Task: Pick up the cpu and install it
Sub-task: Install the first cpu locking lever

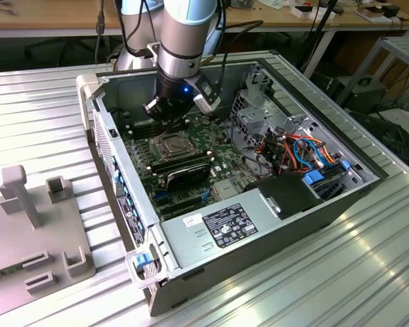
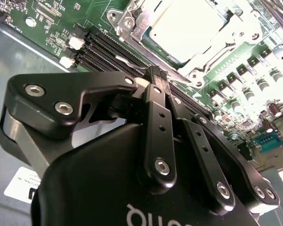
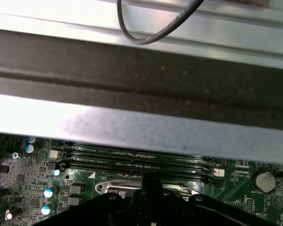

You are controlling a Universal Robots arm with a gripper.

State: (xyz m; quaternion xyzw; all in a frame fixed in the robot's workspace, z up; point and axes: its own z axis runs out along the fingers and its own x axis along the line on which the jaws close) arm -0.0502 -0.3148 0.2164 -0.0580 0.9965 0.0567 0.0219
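The cpu point(image 2: 188, 26), a square silver plate, lies flat in its metal socket frame point(image 2: 132, 19) on the green motherboard point(image 1: 221, 167) inside the open computer case. In the exterior view the cpu point(image 1: 170, 144) sits just in front of the arm's black gripper point(image 1: 167, 114), which hangs low over the board. In the second wrist view the gripper point(image 2: 156, 77) is shut, fingertips pressed together with nothing visible between them. They hover over the black memory slots point(image 2: 108, 52) beside the socket, apart from the cpu. The first wrist view shows the gripper point(image 3: 151, 181) against the same memory slots point(image 3: 132, 160).
The case's back wall point(image 3: 141, 127) stands close behind the gripper, with a loose cable point(image 3: 151, 35) above it. A power supply point(image 1: 225, 225), coloured wire bundles point(image 1: 300, 150) and a drive cage point(image 1: 255, 102) crowd the case. A grey fixture point(image 1: 27, 204) stands on the exterior view's left.
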